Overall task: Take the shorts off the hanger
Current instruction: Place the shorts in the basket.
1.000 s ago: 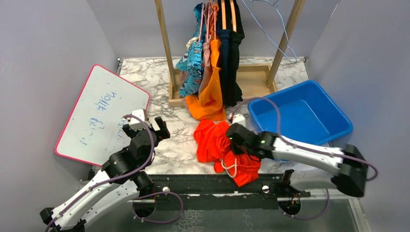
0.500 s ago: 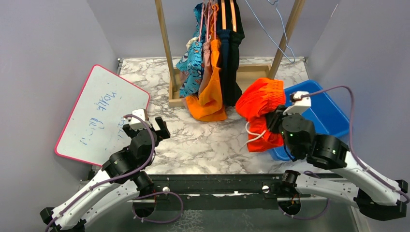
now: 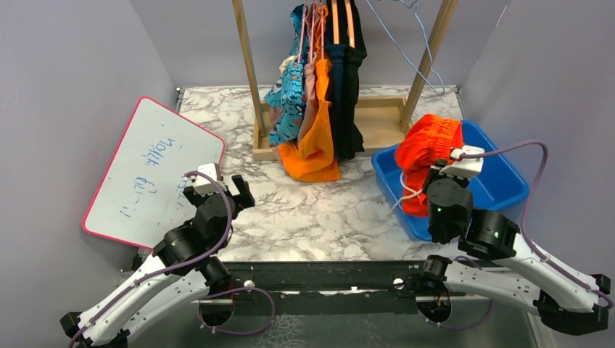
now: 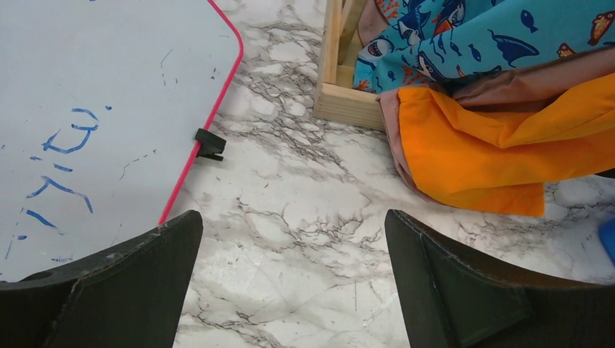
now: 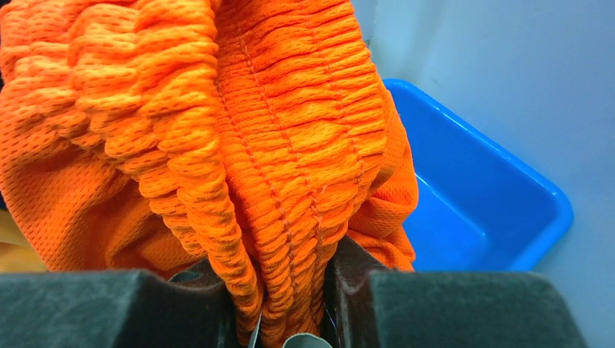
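Red-orange shorts (image 3: 424, 151) hang bunched in the air above the blue bin (image 3: 500, 188), pinched at the elastic waistband (image 5: 290, 217) by my right gripper (image 5: 286, 304), which is shut on them. On the wooden rack (image 3: 250, 72) more shorts still hang from hangers: blue cartoon-print (image 3: 286, 101), dusty pink (image 3: 310, 80), bright orange (image 3: 313, 148) and dark navy (image 3: 348, 87). My left gripper (image 3: 221, 187) stands open over the marble table near the whiteboard, with nothing between its fingers (image 4: 464, 290).
A pink-edged whiteboard (image 3: 149, 170) lies at the left with a black clip (image 4: 210, 143) on its edge. An empty wire hanger (image 3: 406, 43) hangs at the rack's right end. The rack's wooden base (image 3: 377, 123) sits behind the bin. Grey walls close both sides.
My right gripper has lifted the red-orange shorts off the table front and carried them right and back, over the blue bin. The left arm has not moved.
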